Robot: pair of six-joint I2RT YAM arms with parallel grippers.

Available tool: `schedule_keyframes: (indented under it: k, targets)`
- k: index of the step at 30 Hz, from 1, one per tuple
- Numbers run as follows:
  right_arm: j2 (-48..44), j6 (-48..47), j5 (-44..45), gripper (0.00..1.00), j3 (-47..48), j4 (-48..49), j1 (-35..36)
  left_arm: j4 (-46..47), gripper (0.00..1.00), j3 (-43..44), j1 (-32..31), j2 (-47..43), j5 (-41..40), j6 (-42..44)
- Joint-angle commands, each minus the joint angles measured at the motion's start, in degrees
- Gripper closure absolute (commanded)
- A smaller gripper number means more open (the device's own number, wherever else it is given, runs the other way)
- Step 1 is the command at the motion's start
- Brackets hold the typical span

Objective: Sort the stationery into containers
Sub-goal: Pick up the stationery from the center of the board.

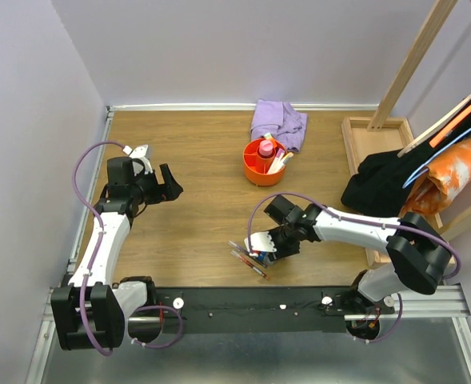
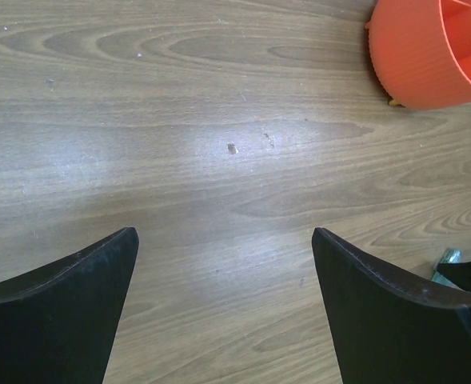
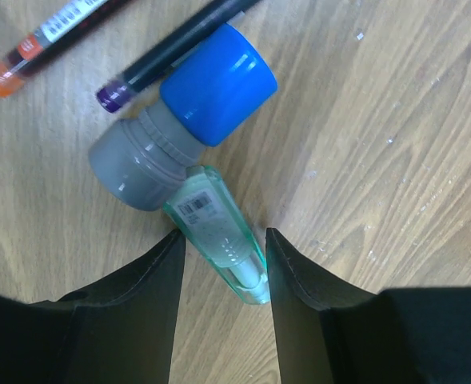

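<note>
between right gripper (image 3: 223,264) fingers: mint highlighter (image 3: 219,232), flanked closely, contact on either side unclear, lying flat on table (image 3: 395,120). beyond its tip: blue-capped grey tube (image 3: 179,120), touching; likely nudged on closing. farther: two pens (image 3: 179,40). left gripper (image 2: 223,304): spread, grasping nothing. orange cup (image 1: 264,162) well apart.

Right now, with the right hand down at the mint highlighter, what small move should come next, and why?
Probably close the right hand a little further on the mint highlighter, then lift. Its fingers straddle the highlighter's end with a slight gap showing, and the highlighter lies on the table beside a grey-and-blue capped item.
</note>
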Motion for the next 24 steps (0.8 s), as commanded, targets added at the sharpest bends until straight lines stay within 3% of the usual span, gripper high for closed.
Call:
schedule_keyframes:
  k: [1,2,3,6,9,17,24]
  targets:
    - [2.41,-1.44,1.83,0.50,-1.23,-0.58,-1.67,1.55,0.01,-0.47,0.27,0.51,1.58,-0.47]
    - [2.67,-1.53,2.10,0.53,-1.14,-1.37,-2.28,1.73,0.01,-0.55,0.27,0.60,1.76,-0.47]
    - [3.02,-1.79,2.62,0.68,-0.44,-1.98,-2.55,2.16,0.01,-0.55,0.18,0.77,1.85,-0.64]
    - [3.47,-1.97,3.85,0.89,1.75,-4.88,-3.34,2.95,0.01,-0.47,0.27,0.95,2.11,-1.26]
    - [1.89,-1.97,4.82,0.98,6.41,-8.04,-3.87,3.40,0.01,-0.03,0.27,0.86,2.37,-1.61]
    - [0.30,-4.69,9.47,0.99,19.51,-13.85,-4.05,3.75,0.01,1.82,-0.17,1.21,7.02,-3.02]
    - [5.75,-7.33,15.19,0.99,28.82,-13.50,-4.05,3.49,0.01,5.86,-2.72,4.81,8.35,-2.93]
